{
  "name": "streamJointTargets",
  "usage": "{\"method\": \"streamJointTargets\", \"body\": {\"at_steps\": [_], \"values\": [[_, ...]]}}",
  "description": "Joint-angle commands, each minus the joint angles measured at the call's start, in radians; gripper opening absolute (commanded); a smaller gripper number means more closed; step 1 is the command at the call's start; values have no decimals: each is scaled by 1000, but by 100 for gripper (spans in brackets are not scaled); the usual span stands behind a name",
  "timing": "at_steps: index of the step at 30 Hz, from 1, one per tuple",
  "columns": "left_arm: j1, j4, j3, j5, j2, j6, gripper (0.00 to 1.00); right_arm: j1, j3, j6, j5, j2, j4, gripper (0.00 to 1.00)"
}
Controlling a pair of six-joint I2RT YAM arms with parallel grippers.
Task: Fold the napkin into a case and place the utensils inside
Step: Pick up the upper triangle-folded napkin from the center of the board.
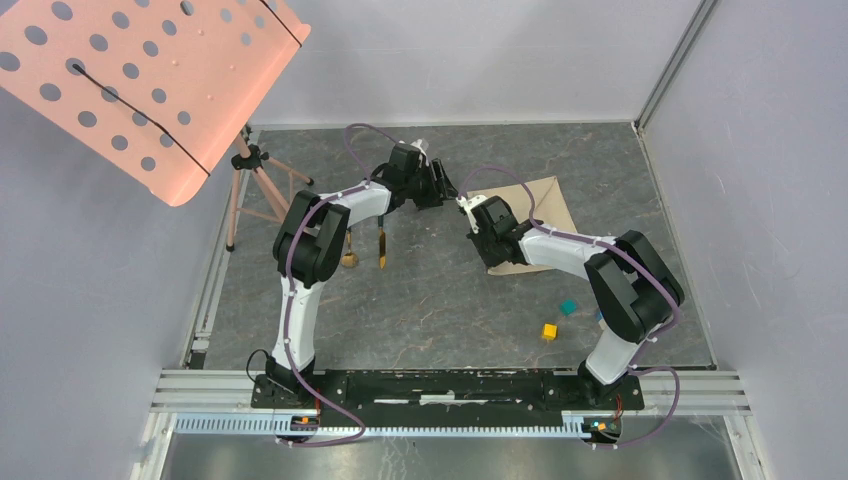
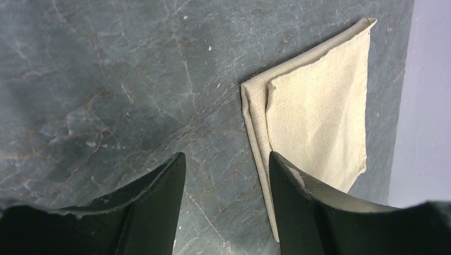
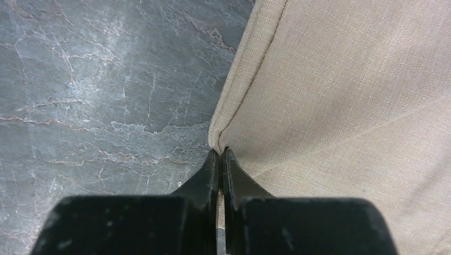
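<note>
Folded napkin [image 3: 345,106] and both grippers. The napkin lies flat on the grey marbled worktop [image 2: 106,79], doubled over so that a narrow strip of the lower layer shows along its folded edge. The right gripper [image 3: 219,153] meets this cloth at a corner of the fold: its two fingers are pressed together with almost no gap, and the edge of the napkin is pinched between their tips, the rest of the cloth spreading ahead and to the right of it. The left gripper [image 2: 226,164] hangs over the worktop with its fingers spread wide and nothing between them; the napkin lies ahead and to its right, and the right-hand finger overlaps the cloth's near edge in the wrist view, though contact cannot be judged. In the top view the two grippers face each other closely at the napkin's left corner. The spoon [image 1: 350,255] and knife [image 1: 381,250] lie side by side behind the left gripper, next to that arm. A teal cube [image 1: 568,307] and a yellow cube [image 1: 549,330] sit behind the right gripper, near that arm's elbow. A pink perforated panel [image 1: 140,80] on a tripod [image 1: 255,185] stands far to the left.
</note>
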Motion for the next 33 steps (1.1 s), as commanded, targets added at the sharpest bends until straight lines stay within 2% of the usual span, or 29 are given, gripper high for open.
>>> {"method": "streamJointTargets", "body": {"at_steps": [1, 8, 12, 16, 23, 27, 33], "values": [[-8, 141, -85, 27, -90, -142, 66, -3, -47, -39, 24, -5, 42, 1], [-65, 313, -223, -35, -129, -353, 67, -3, -61, -57, -19, -102, 96, 0], [-77, 397, -212, 0, -57, -435, 70, -3, -75, -57, -30, -132, 108, 0], [-83, 409, -166, 19, 28, -492, 73, -2, -89, -57, -29, -154, 122, 0], [-130, 251, -128, -136, 30, -477, 64, -10, -95, -54, -39, -175, 155, 1], [-141, 192, -100, -169, 54, -497, 59, -16, -99, -56, -46, -191, 166, 0], [-149, 102, -58, -203, 90, -546, 57, -29, -98, -57, -70, -190, 184, 1]]}}
